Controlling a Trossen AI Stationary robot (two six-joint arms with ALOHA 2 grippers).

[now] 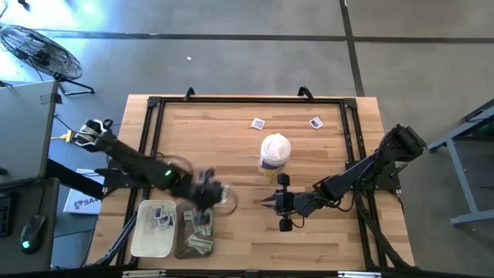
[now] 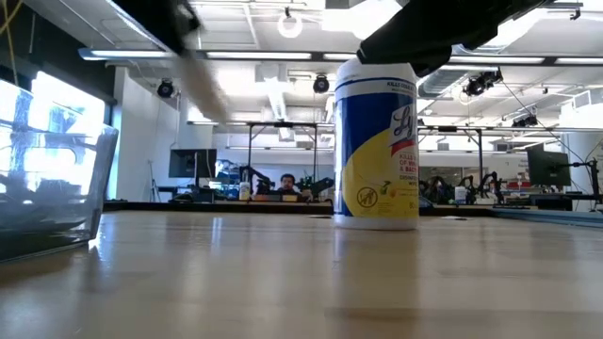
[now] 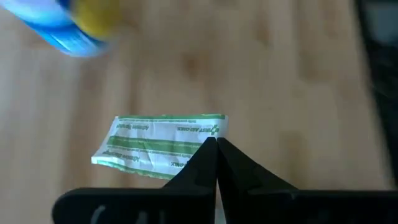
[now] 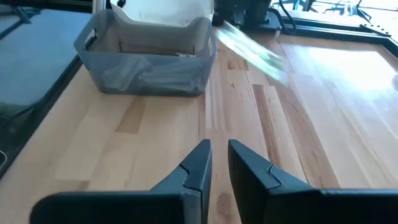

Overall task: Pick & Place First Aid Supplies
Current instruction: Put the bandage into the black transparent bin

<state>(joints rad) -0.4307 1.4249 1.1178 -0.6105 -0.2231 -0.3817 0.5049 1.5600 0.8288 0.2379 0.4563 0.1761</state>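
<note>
My left gripper (image 1: 218,193) hangs above the table just beyond two bins near the front left, shut on a narrow green-white strip packet (image 3: 158,142). The strip also shows, blurred, in the right wrist view (image 4: 252,48). Two square white packets with blue print (image 1: 258,123) (image 1: 315,122) lie flat near the far edge. My right gripper (image 1: 266,202) is at mid-table, pointing toward the left. Its fingers (image 4: 214,163) stand a little apart with nothing between them. My left gripper pinches the strip at one end (image 3: 211,132) between its two fingertips. The fingers slant down from the table's left. The strip is lifted clear of the table and sticks out sideways from the fingertips, roughly level and slightly crumpled.
A white-lidded blue and yellow canister (image 1: 275,152) stands upright at mid-table, just beyond my right gripper. A white tray (image 1: 147,241) holding square packets and a clear bin (image 1: 185,243) holding strips sit at the front left. A black frame (image 1: 247,99) borders the table.
</note>
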